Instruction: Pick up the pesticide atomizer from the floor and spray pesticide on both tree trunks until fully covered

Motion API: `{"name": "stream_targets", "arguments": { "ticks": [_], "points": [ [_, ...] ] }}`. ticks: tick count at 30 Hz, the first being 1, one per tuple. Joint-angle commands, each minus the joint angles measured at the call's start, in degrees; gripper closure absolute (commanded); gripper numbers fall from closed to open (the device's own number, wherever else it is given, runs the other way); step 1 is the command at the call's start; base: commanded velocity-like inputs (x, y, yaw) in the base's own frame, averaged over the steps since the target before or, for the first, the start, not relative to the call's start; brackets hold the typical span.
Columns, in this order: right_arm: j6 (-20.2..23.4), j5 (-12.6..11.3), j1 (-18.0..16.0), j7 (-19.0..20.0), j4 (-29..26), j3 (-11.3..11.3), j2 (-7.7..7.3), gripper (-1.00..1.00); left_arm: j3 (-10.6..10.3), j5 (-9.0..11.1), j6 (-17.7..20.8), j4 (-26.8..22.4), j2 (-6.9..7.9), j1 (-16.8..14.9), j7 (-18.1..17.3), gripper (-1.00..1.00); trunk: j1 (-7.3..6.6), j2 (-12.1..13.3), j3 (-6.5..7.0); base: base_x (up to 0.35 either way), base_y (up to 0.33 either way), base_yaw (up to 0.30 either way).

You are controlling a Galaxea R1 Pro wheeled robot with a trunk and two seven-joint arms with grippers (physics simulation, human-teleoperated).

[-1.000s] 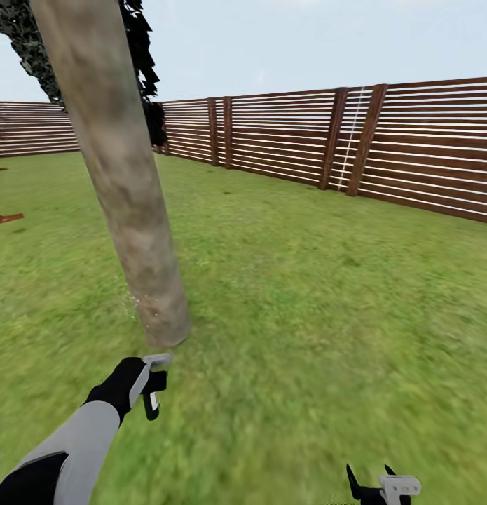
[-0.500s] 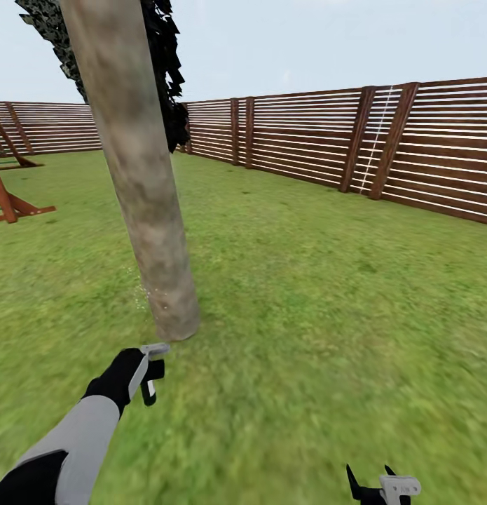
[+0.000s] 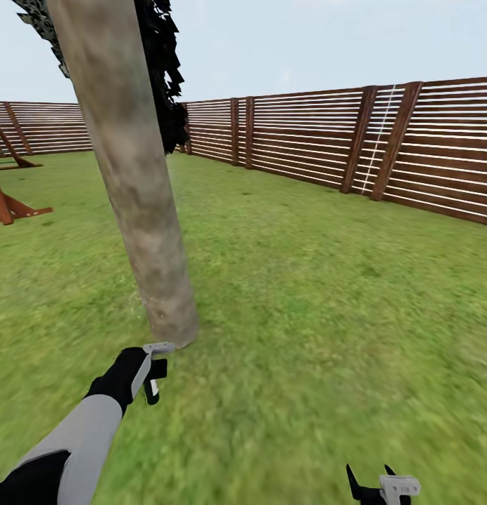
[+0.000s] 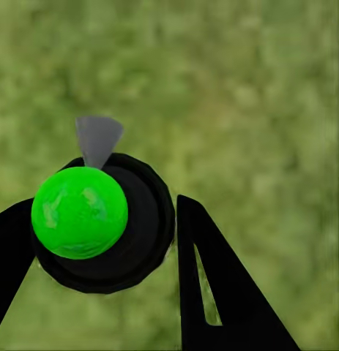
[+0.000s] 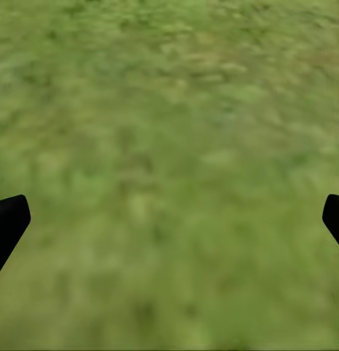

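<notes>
Black pesticide atomizer (image 4: 103, 227), green-capped, sits gripped in the left jaws (image 4: 103, 241); right jaws (image 5: 169, 219) spread wide.

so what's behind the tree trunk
Dark leaf clumps show past the tree trunk near its top, with green lawn running back to the slatted wooden fence. The trunk covers the strip of grass and fence directly behind it.

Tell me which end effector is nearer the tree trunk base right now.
Left. The left end effector sits just short of the tree trunk base; the right end effector hangs low, far off to the right over grass.
</notes>
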Motion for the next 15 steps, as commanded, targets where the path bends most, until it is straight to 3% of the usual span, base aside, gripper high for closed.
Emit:
{"name": "stream_targets", "arguments": {
  "ticks": [1, 6, 8, 10, 15],
  "points": [
    [0.00, 0.00, 0.00, 0.00, 0.00, 0.00, 0.00, -1.00, 0.00, -0.29, 0.06, 0.00, -0.31, -0.03, 0.02, 1.00, 0.00, 0.00, 0.00, 0.085, 0.000, 0.000],
    [0.00, 0.00, 0.00, 0.00, 0.03, 0.00, 0.00, -1.00, -0.16, -0.77, 0.27, 0.00, 0.60, -0.05, -0.01, 1.00, 0.00, 0.00, 0.00, 0.017, 0.000, -0.005],
    [0.00, 0.00, 0.00, 0.00, -0.02, 0.00, 0.00, -1.00, -0.21, -0.59, 0.32, 0.16, 3.23, -0.04, -0.09, 1.00, 0.00, 0.00, 0.00, 0.063, 0.000, -0.181],
    [0.00, 0.00, 0.00, 0.00, -0.02, 0.00, 0.00, -1.00, -0.26, -0.56, 0.32, 0.30, 4.12, 0.02, -0.14, 1.00, 0.00, 0.00, 0.00, 0.135, 0.000, -0.184],
    [0.00, 0.00, 0.00, 0.00, -0.02, 0.00, 0.00, -1.00, -0.08, -0.50, 0.24, 0.48, 3.22, 0.03, -0.16, 1.00, 0.00, 0.00, 0.00, 0.231, 0.042, -0.025]
  ]
}}
